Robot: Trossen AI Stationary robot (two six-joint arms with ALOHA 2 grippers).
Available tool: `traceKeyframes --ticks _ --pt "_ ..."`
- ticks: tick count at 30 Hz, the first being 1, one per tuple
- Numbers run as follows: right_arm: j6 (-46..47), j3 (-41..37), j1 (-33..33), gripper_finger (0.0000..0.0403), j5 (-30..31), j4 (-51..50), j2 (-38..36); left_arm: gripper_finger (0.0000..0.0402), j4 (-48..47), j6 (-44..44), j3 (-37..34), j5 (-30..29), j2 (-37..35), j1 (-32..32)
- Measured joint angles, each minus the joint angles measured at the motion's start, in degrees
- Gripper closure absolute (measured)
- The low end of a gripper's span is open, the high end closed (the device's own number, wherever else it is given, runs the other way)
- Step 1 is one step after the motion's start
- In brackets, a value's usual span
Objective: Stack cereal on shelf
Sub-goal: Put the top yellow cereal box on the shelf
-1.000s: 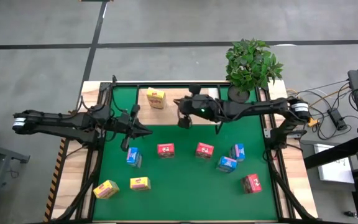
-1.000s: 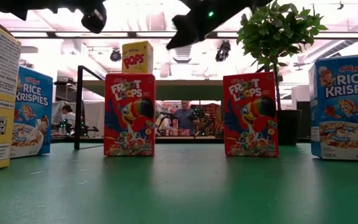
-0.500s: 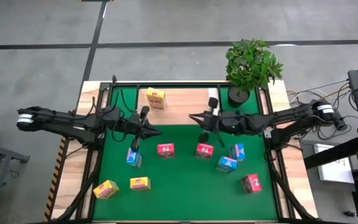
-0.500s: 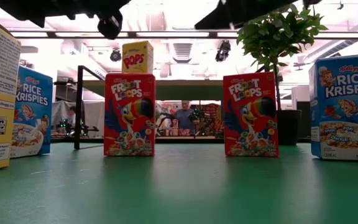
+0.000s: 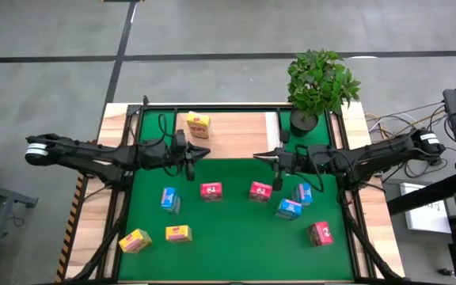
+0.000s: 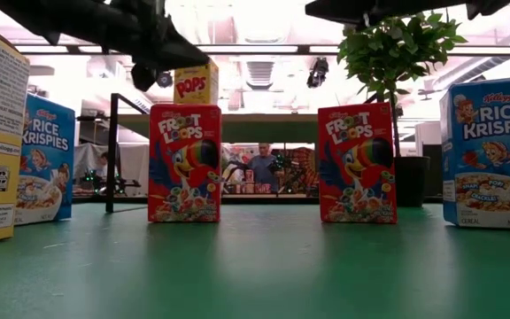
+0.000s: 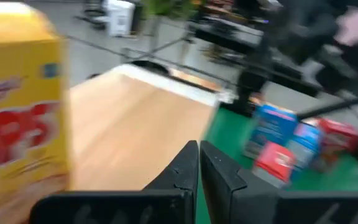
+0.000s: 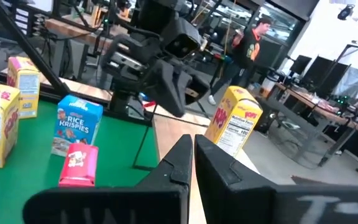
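Note:
The shelf (image 5: 236, 134) is a light-wood board at the far middle, with a white strip (image 5: 272, 123) at its right end. One yellow cereal box (image 5: 199, 124) stands on it and also shows in the left wrist view (image 7: 17, 106) and the right wrist view (image 8: 232, 127). The other boxes stand on the green mat (image 5: 228, 229): blue (image 5: 169, 199), two red (image 5: 210, 191) (image 5: 260, 191), two blue (image 5: 302, 192) (image 5: 289, 208), red (image 5: 321, 233), two yellow (image 5: 135, 241) (image 5: 178, 233). My left gripper (image 5: 203, 153) is shut and empty at the shelf's near edge. My right gripper (image 5: 258, 157) is shut and empty just right of it.
A potted plant (image 5: 321, 83) stands at the far right corner beside the shelf. Black frame bars (image 5: 133, 142) run along the table's sides. Cables and equipment (image 5: 430, 150) lie off the right edge. People show in the room beyond (image 6: 259, 164).
My left gripper has gone toward the table's right and far edge, up to the shelf's near edge. My right gripper has drawn back toward the table's right edge and a little nearer, away from the yellow box. No box has moved.

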Motion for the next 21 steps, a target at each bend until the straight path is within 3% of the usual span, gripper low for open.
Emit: traceKeyframes --ticks 7,14,21 --pt "0.1 -1.1 0.0 0.0394 0.1 0.0 -0.6 0.0402 0.3 -8.1 0.0 -4.8 4.2 0.0" --pt "-0.2 -1.1 0.0 0.0394 0.1 -3.0 -1.4 0.0402 2.0 -8.4 1.6 -7.8 6.3 0.1" --pt "-0.7 -1.1 0.0 0.0394 0.2 -4.1 -2.3 0.0402 -12.7 -7.2 9.9 -14.1 8.6 0.1"
